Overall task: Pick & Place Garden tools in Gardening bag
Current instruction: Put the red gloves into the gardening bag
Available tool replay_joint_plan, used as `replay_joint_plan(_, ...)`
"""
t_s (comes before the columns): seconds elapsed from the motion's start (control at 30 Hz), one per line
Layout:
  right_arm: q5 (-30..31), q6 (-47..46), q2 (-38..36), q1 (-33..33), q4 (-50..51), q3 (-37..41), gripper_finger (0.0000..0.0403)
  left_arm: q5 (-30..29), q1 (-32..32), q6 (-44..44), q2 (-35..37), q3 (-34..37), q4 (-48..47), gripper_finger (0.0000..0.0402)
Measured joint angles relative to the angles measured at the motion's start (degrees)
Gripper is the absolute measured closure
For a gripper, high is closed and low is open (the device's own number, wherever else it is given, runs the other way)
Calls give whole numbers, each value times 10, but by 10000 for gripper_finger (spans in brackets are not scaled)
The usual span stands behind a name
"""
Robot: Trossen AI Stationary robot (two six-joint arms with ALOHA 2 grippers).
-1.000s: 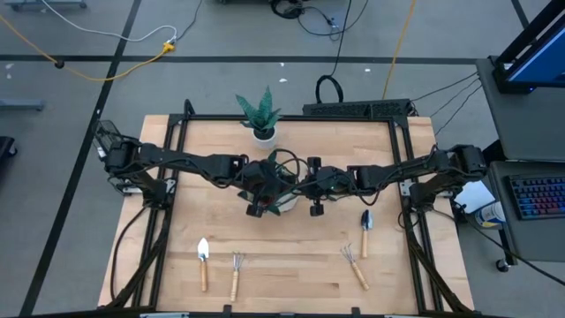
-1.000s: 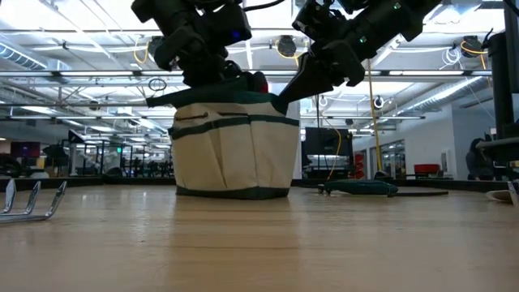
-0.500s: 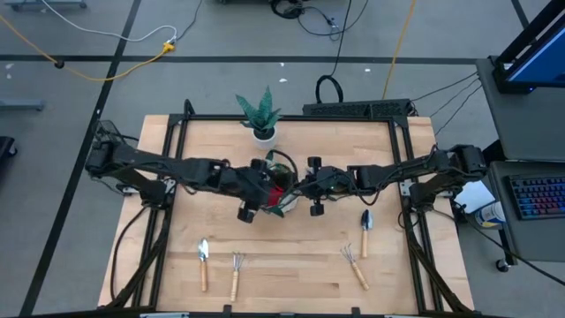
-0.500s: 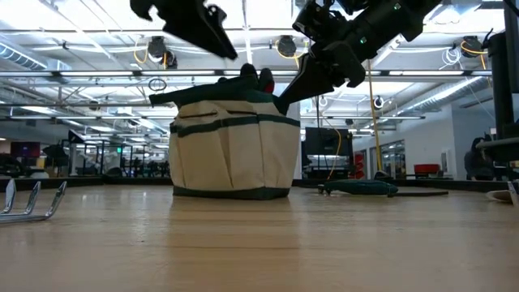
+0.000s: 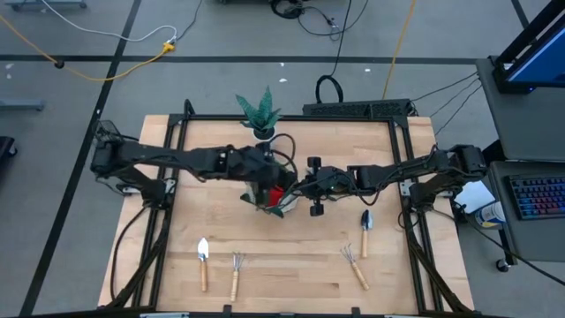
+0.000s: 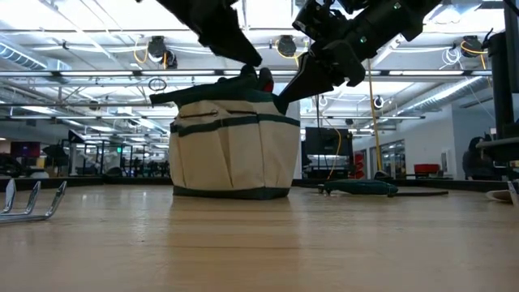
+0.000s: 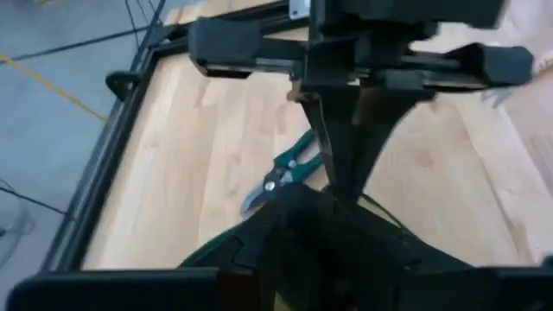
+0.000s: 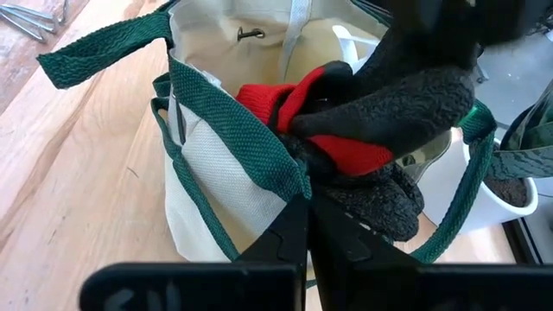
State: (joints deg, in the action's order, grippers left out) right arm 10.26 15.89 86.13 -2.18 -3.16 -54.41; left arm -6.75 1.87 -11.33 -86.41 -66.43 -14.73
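We see the beige gardening bag [image 5: 271, 196] standing mid-surface with the red-and-black glove [image 8: 363, 138] bulging from its mouth. Our right hand [image 8: 304, 204] has its fingers together, pinching the bag's green rim. Our left hand [image 6: 243, 50] sits over the bag at the glove; its fingers are slightly open. Two trowels [image 5: 202, 259] and two hand rakes [image 5: 236, 272] lie near the surface's [image 5: 309, 256] front edge; pruning shears [image 7: 281, 170] lie apart.

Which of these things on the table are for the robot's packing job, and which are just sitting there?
For the job:
- round beige fabric bag with green trim
- red-and-black glove
- wooden-handled trowels
- wooden-handled hand rakes
- grey-and-green pruning shears

Just there:
- spiky green plant in white pot
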Motion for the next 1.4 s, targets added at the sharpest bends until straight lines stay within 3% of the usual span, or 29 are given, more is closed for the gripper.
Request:
replay_joint_plan(0.13,0,2,0,-2,1,0,403,37,6,25,-33,0,-28,324)
replay_joint_plan(0.33,1,2,0,-2,1,0,403,40,5,32,-78,0,-66,393)
replay_joint_plan(0.63,1,2,0,-2,2,0,403,65,7,20,-120,-1,-75,398)
replay_joint_plan(0.97,-1,17,0,-2,-6,0,403,82,14,24,-120,0,-130,395)
replay_joint_plan(1.23,-2,18,0,-2,-16,0,403,92,14,12,-120,0,-121,351)
replay_joint_plan(1.4,-2,15,0,-2,-13,0,403,88,4,-1,-112,1,-123,299)
